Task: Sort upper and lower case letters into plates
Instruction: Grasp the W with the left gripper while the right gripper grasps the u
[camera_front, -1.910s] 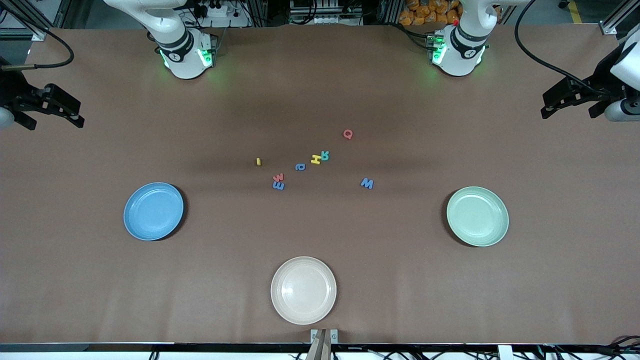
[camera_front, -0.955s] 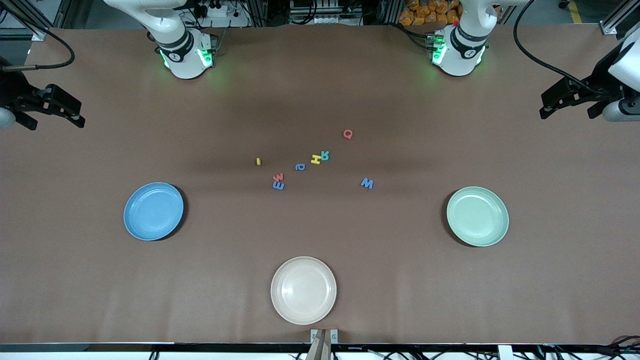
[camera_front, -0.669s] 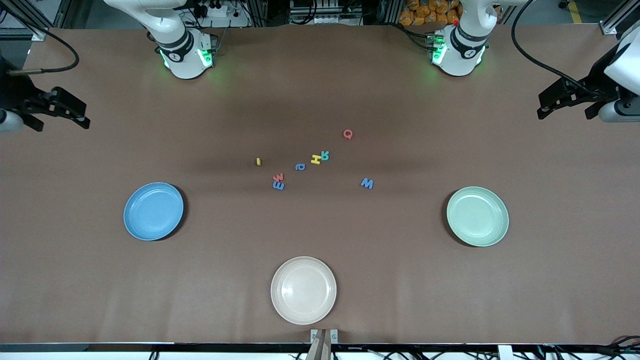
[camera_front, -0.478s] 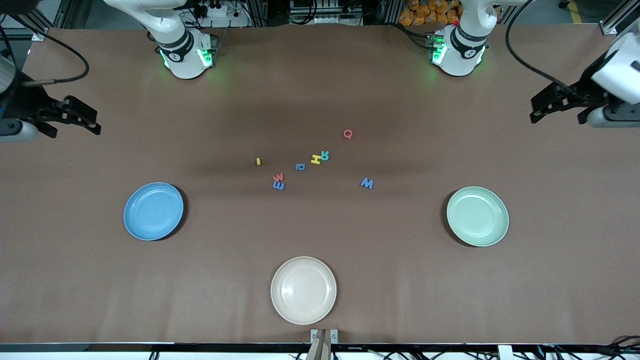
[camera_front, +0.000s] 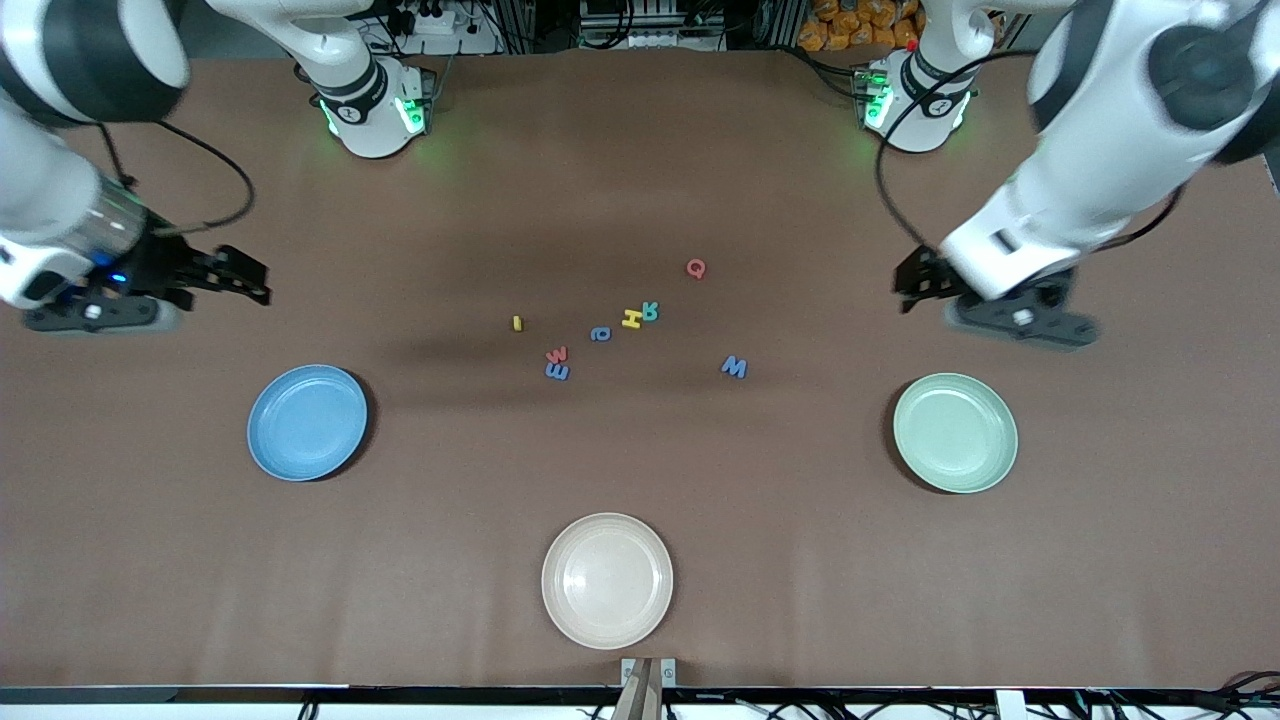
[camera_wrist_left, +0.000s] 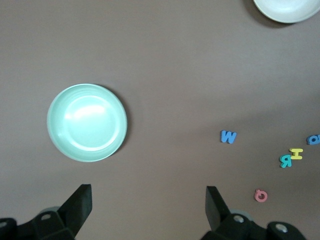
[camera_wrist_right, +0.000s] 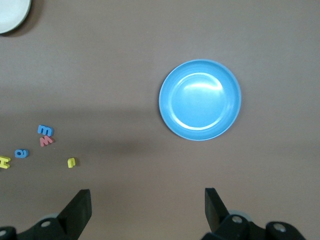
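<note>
Several tiny foam letters lie scattered mid-table: a red Q, a teal R touching a yellow H, a blue a, a small yellow piece, a red w against a blue letter, and a blue W. The sky-blue plate and the mint-green plate hold nothing. My left gripper hangs open over bare table close to the green plate. Open too, my right gripper hovers over bare table close to the blue plate.
A cream-beige plate sits near the table's front edge, nearer the front camera than the letters. Both robot bases stand along the table's back edge. Brown table surface stretches between the letters and each plate.
Both arms have swung in from the table's ends toward the middle, each gripper now over the table close to a plate. Letters and plates have not moved.
</note>
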